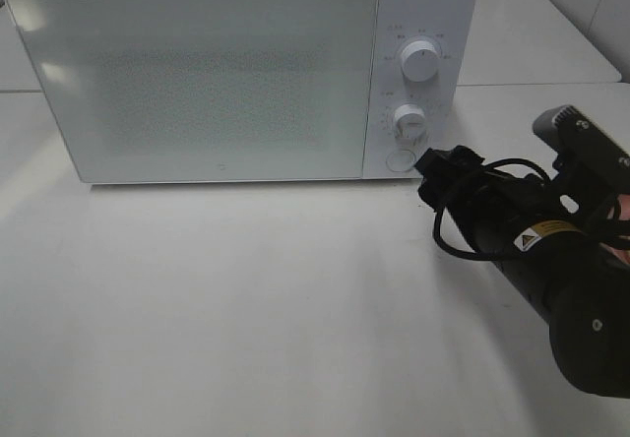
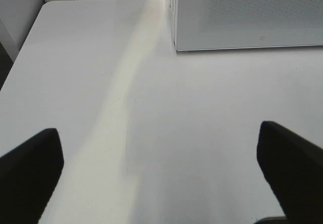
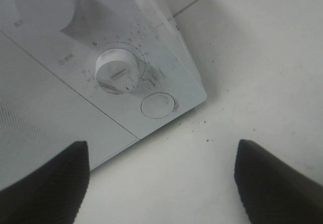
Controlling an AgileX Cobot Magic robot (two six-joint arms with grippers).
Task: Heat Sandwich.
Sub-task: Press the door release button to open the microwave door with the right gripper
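Right wrist view: right gripper [image 3: 161, 181], jaws spread and empty, faces the button [image 3: 158, 105] on the microwave [image 3: 45, 118]. Jaws of the left gripper [image 2: 161, 176] are likewise released; the sandwich is out of sight. Risk: an off-centre push strikes the knob [image 3: 117, 71] instead.

White microwave [image 1: 241, 73], door [image 1: 197, 78] has a fine grey speckle pattern, knobs [image 1: 420, 61] white too. Table [image 1: 246, 309] plain off-white. Right arm [image 1: 581, 299] black, little yellow sticker [image 1: 548, 230].
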